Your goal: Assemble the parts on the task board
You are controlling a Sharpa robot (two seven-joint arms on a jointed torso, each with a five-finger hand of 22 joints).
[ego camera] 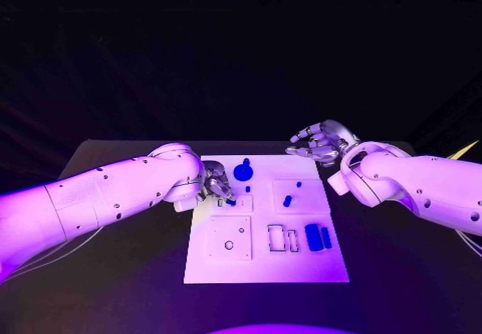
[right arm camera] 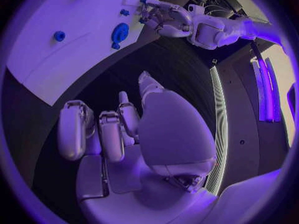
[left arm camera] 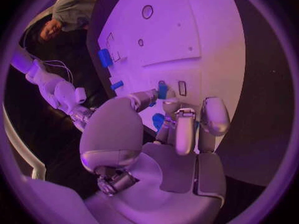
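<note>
Left hand point(ego camera: 215, 182) — perhaps pinching part point(left arm camera: 162, 90)

dim purple light, fisheye-bent edges

Two white arms, smooth rounded shells dotted with small dark screws; left hand point(ego camera: 215, 182) and right hand point(ego camera: 322, 142) were silver, many-fingered.

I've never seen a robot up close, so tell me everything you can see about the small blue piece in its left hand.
The small blue piece is a short, smooth peg, plastic by its look. The left hand pinches it at the fingertips and holds it roughly upright, its lower end at or just above the white task board, beside a small rectangular slot. Whether it touches the board I cannot tell.
</note>
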